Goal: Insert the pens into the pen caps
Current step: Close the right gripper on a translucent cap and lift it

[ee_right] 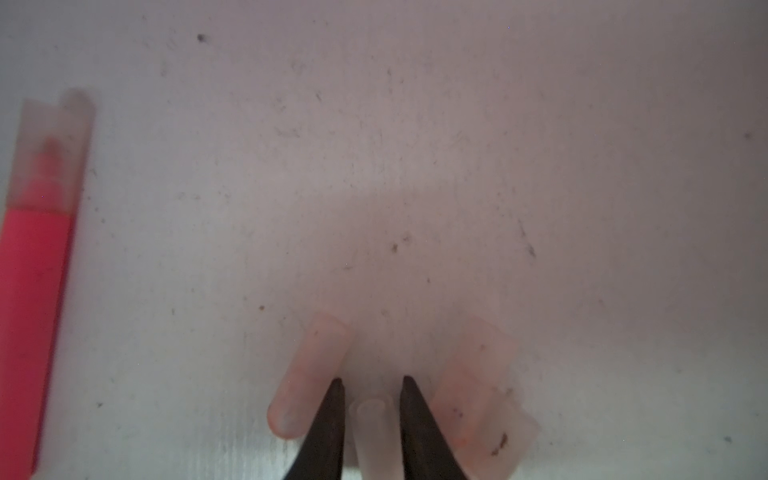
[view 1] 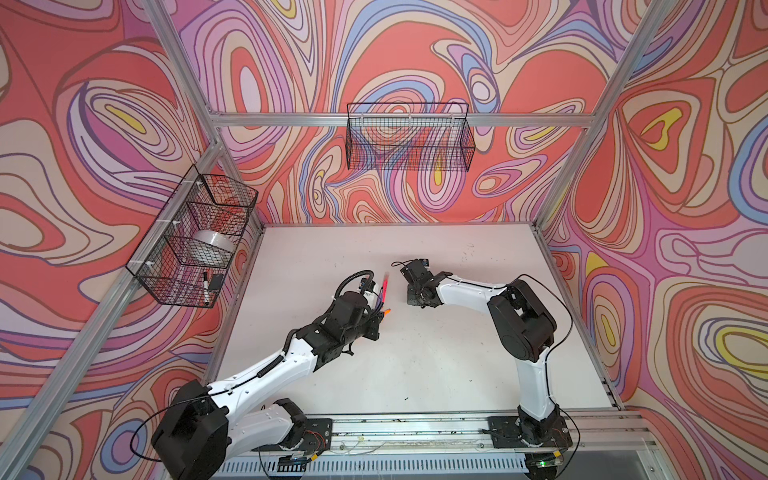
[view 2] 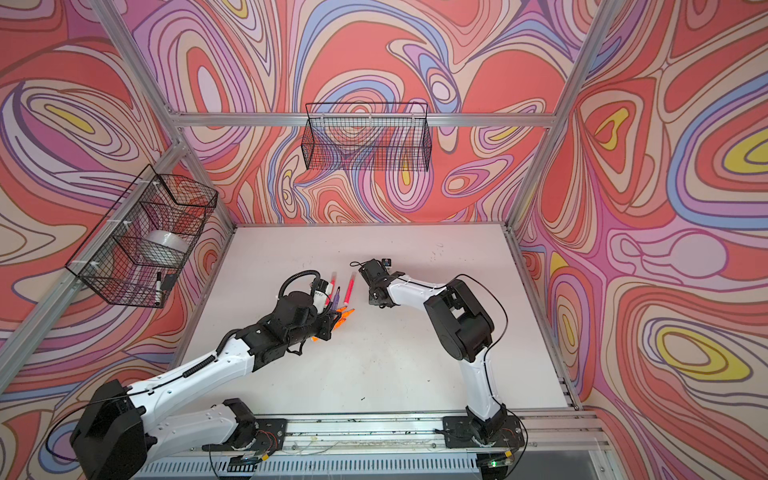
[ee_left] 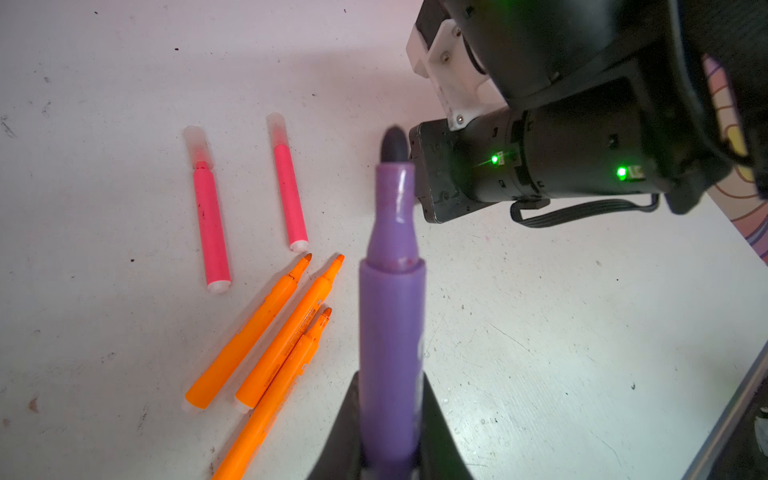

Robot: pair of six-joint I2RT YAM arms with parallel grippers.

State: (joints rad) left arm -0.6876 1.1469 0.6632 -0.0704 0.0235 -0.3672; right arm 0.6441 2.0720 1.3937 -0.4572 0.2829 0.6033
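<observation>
As the left wrist view shows, my left gripper (ee_left: 392, 440) is clamped on the barrel of the purple pen (ee_left: 390, 311). The pen's bare dark tip points toward the right arm (ee_left: 540, 158).

On the counter (ee_left: 582, 332) lie two pink-red pens (ee_left: 211, 224), roughly parallel and apart. Each has a translucent cap (ee_left: 198, 145) seated over its tip.

Near their butt ends lie three orange pens (ee_left: 286, 332), uncapped and packed side by side. Their tips point toward the pink-red pair.

In the right wrist view, my right gripper (ee_right: 372, 380) has its two dark fingers closed against either side of one clear pen cap (ee_right: 374, 432). The cap's open end faces away from the wrist. I cannot tell whether this cap is lifted off the counter or resting on it.

One loose cap (ee_right: 309, 374) lies just beside one finger. More loose caps (ee_right: 478, 386) lie by the other finger, too blurred for me to count.

In both top views the two grippers sit near each other at mid-counter, not touching.
</observation>
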